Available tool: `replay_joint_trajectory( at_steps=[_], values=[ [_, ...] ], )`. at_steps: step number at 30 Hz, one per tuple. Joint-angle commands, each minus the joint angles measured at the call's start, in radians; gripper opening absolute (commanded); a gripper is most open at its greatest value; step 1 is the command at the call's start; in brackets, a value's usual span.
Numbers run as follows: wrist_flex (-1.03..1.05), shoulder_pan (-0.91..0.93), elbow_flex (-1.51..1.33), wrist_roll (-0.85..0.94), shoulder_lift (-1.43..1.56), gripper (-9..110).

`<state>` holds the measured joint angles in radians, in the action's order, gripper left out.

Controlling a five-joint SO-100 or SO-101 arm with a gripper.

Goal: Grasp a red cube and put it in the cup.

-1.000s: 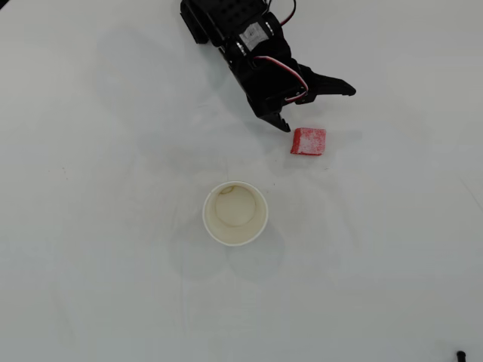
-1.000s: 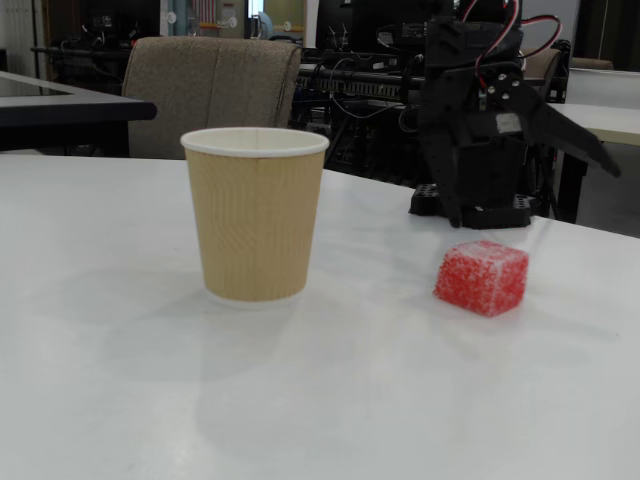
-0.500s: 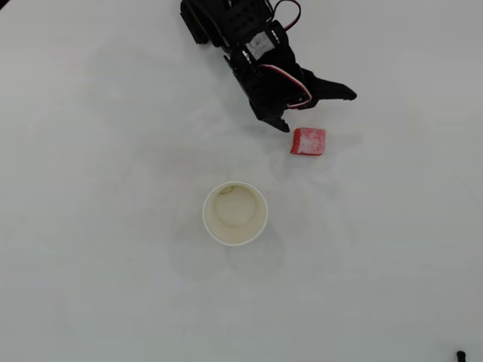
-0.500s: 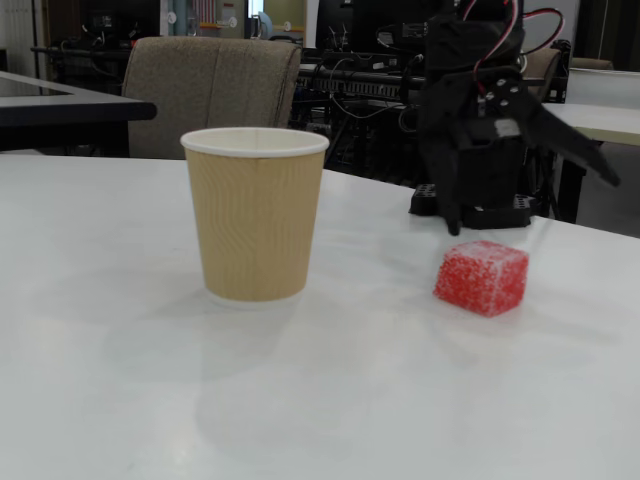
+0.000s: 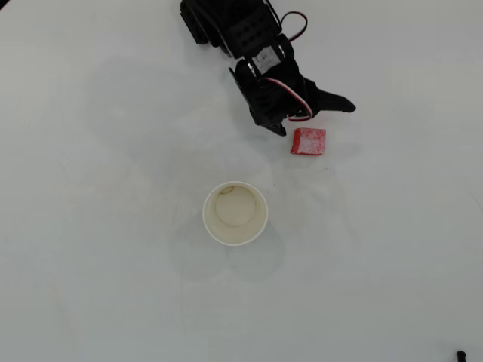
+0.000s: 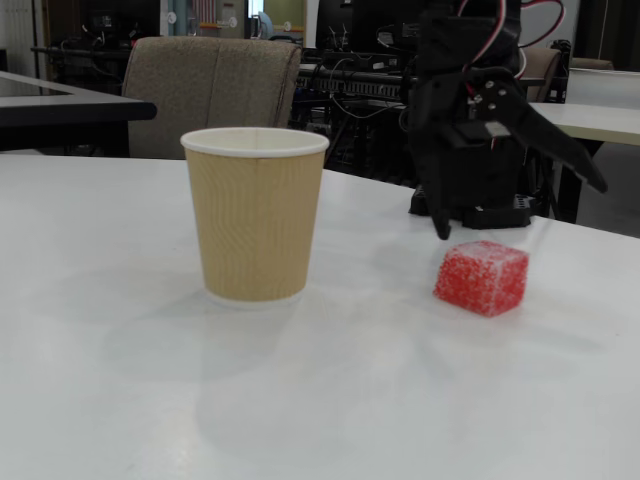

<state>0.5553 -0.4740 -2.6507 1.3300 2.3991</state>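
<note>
The red cube (image 5: pixel 309 141) (image 6: pixel 481 277) lies on the white table, speckled whitish on its faces. The paper cup (image 5: pixel 235 213) (image 6: pixel 256 212) stands upright to its left in the fixed view, tan-walled with a white rim. My black gripper (image 5: pixel 315 117) (image 6: pixel 520 210) hangs just behind and above the cube with its jaws spread wide and nothing between them. One fingertip (image 5: pixel 281 128) points down near the cube's left side in the overhead view. The other finger (image 5: pixel 338 102) sticks out to the right. Neither touches the cube.
The arm's base (image 5: pixel 215 19) sits at the top of the overhead view. A padded chair (image 6: pixel 212 92), desks and cables stand behind the table in the fixed view. A small dark object (image 5: pixel 460 354) lies at the overhead view's bottom right corner.
The gripper has dropped lower and edged closer to the cube, still spread wide. Cube and cup have not moved.
</note>
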Motion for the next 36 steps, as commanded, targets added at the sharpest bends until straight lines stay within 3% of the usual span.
replay_joint_trajectory(
  at_steps=[1,11,30,36],
  values=[
    [-0.026,0.025,0.129,-0.008,-0.064,51],
    [-0.078,0.092,0.189,-0.011,-0.156,51],
    [-0.028,0.026,0.147,-0.028,-0.245,51],
    [-0.152,0.032,0.149,-0.202,-0.239,51]
  ],
)
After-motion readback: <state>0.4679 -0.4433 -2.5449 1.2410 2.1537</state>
